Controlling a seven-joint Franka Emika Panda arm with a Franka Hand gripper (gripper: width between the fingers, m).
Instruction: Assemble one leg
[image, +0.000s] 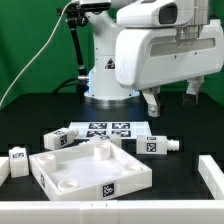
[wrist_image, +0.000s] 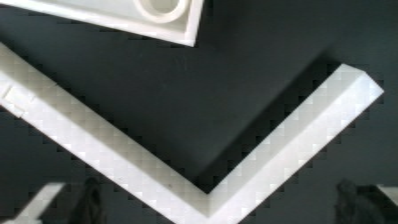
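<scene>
Tray panel (image: 95, 172) at near edge of the bench (image: 30, 125); leg (image: 158, 146) lies mid-bench beside the marker board (image: 103, 130), my pincer (image: 171, 102) hanging well up and to one side of it, jaws apart, empty, so an off-centre descent could, I judge, knock it rolling.

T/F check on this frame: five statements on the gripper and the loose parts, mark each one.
1. The gripper is open and holds nothing. True.
2. A leg lies on the table, to the exterior view's right of the marker board. True.
3. The square panel sits on top of the marker board. False: it sits on the table, nearer the camera than the board.
4. Every leg is inside the panel. False: that leg and a second leg lie on the table outside it.
5. The gripper hangs straight above the panel's middle. False: it is off to the exterior view's right; the wrist view shows a white corner rail under it.
</scene>
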